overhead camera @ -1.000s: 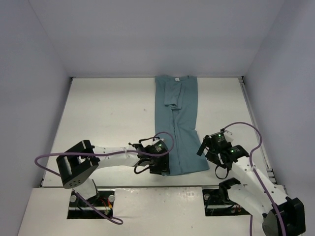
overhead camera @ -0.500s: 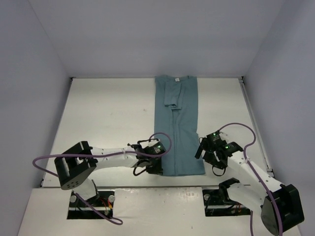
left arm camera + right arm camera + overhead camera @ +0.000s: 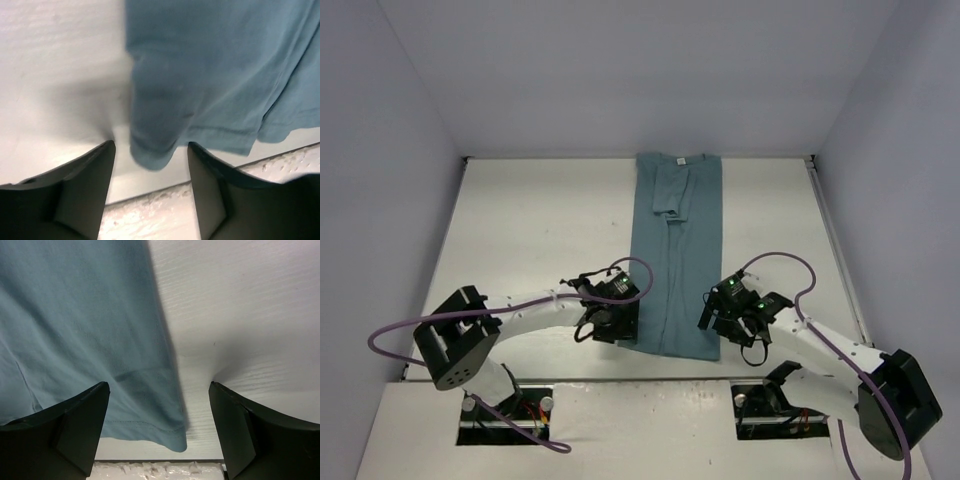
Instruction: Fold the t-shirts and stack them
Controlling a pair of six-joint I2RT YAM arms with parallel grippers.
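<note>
One teal-blue t-shirt (image 3: 680, 250) is seen on the white desk (image 3: 540, 230), folded lengthwise into a long narrow strip that runs from 12 o'clock at the far wall to 6 o'clock at the near edge, a little right of centre. The collar end is placed at 12 o'clock, with a small white label (image 3: 672, 160) showing there, and a sleeve (image 3: 670, 195) is folded flat on top of the upper part. The hem end is laid near the arm bases. The left fingers (image 3: 620, 325) are positioned at the strip's 7 o'clock corner, low over the desk. In the left wrist view they are held apart, and the rounded hem corner is seen lying between them, gripped by neither. The right fingers (image 3: 712, 318) are positioned at the 5 o'clock corner. In the right wrist view they are spread wide, with the hem corner lying in the gap nearer one finger and bare desk on the other side; no cloth is pinched. Whether the fingertips touch the fabric cannot be told. A purple cable (image 3: 620, 268) is looped above the left wrist, and another (image 3: 790, 262) above the right.
</note>
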